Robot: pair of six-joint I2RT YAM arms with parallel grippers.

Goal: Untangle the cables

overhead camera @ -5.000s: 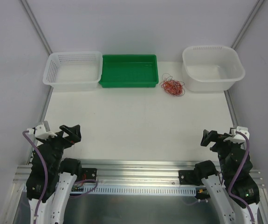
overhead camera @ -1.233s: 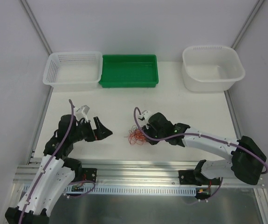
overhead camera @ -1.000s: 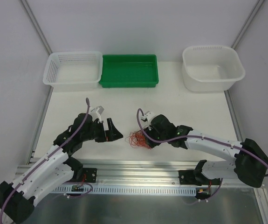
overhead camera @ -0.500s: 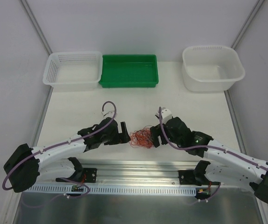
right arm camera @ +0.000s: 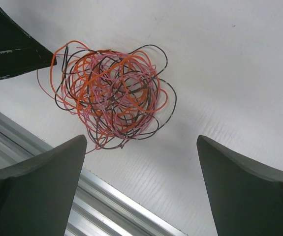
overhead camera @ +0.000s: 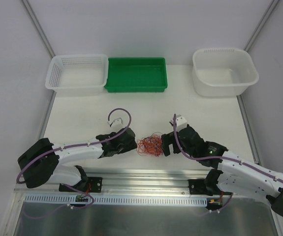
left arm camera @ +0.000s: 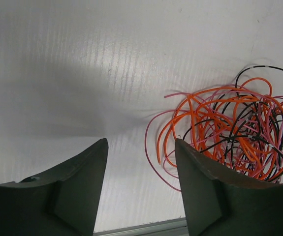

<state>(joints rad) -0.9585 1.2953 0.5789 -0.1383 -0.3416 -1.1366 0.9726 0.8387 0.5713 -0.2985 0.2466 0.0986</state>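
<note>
left pincer: narrower, still spread, empty, nearer cables | right pincer: spread wider, empty | cables: loose on worktop

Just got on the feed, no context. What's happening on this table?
Two arms are working on a tangle of cables that lies near the front edge of the table. The left gripper and the right gripper sit low on either side of it, both open, and neither holds a wire. The left one has bare table between its fingers, with the tangle beside one finger. No wire is separated yet.
</note>
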